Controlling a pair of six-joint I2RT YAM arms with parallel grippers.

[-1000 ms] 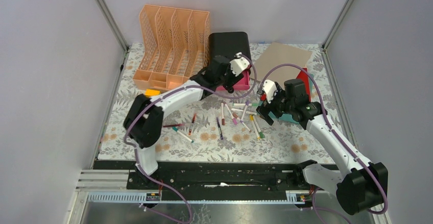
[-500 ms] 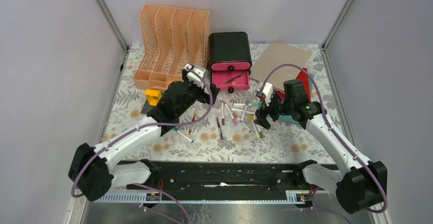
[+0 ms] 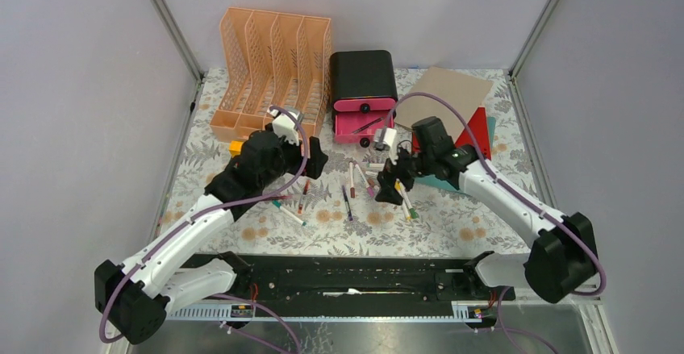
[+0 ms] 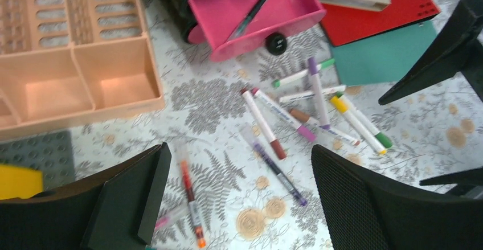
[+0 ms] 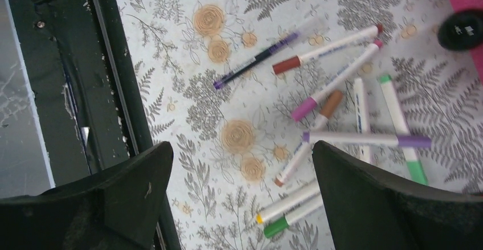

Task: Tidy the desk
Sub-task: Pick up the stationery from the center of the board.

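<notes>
Desk surface [image 3: 452, 218], under its fern-and-flower cloth, spreads out ahead of both arm bases. Markers [image 3: 352, 180] lie scattered about its centre. At 11 o'clock stands an orange file rack [image 3: 270, 60]. At 12 o'clock sits a black drawer box [image 3: 363, 72] with its lower pink drawer [image 3: 359, 128] pulled out and a pen [image 4: 253, 9] inside. Left gripper [image 3: 313, 159] hovers at the pile's 9 o'clock and right gripper [image 3: 390, 185] at its 3 o'clock, the fingers of both spread wide, holding nothing.
</notes>
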